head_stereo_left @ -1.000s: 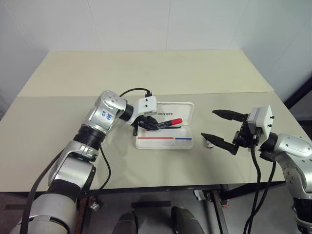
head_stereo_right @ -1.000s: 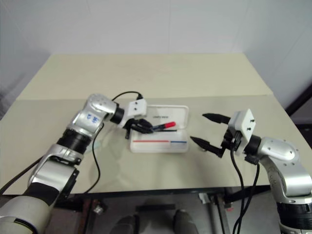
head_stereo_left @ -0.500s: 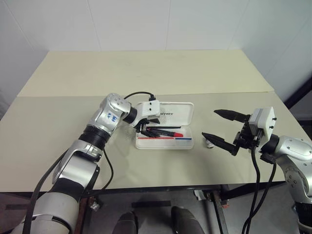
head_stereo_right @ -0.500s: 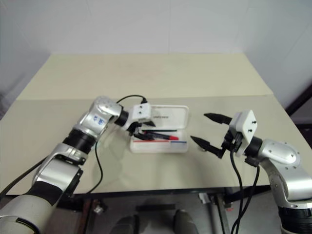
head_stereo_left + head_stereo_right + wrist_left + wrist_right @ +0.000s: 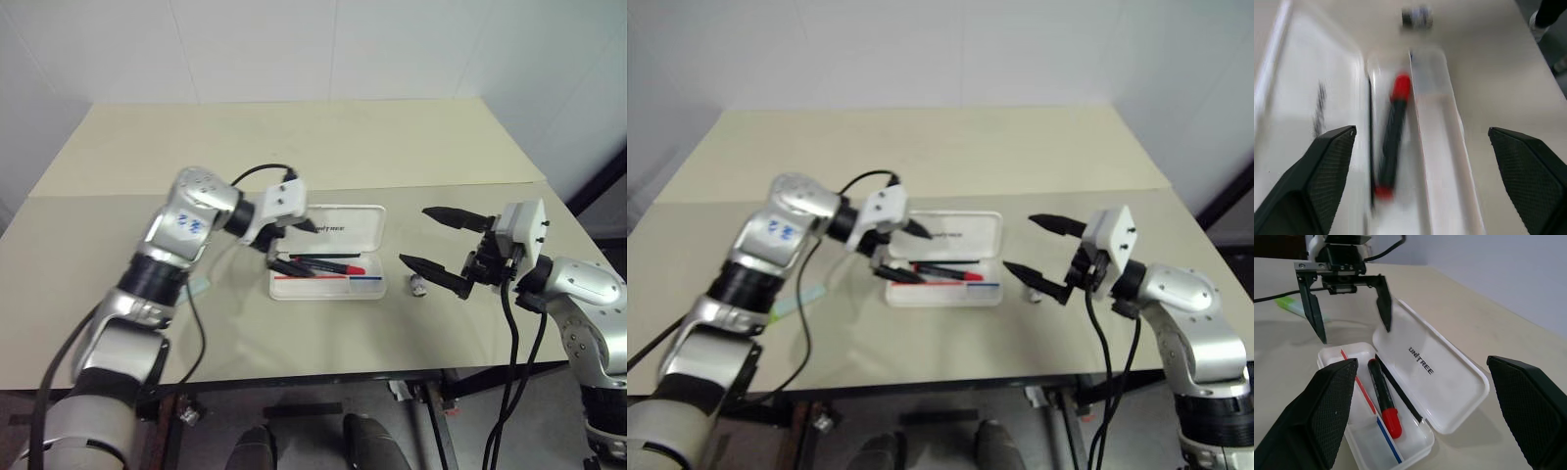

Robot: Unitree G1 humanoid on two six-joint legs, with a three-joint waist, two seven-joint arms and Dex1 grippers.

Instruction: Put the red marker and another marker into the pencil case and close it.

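Beside the pencil case [image 5: 333, 227], a grey lump [image 5: 418, 285] lies on the table [image 5: 294, 147].

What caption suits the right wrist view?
Red marker lying in the open pencil case, left end effector open above it.

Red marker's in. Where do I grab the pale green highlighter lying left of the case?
Pinch the stubby pale green translucent highlighter mid-barrel, across its width, coming down from above with the open left gripper. It lies flat on the beige table, apart from the white plastic pencil case, so both long sides look free.

Red marker [image 5: 1383, 395] inside open pencil case [image 5: 1449, 382]
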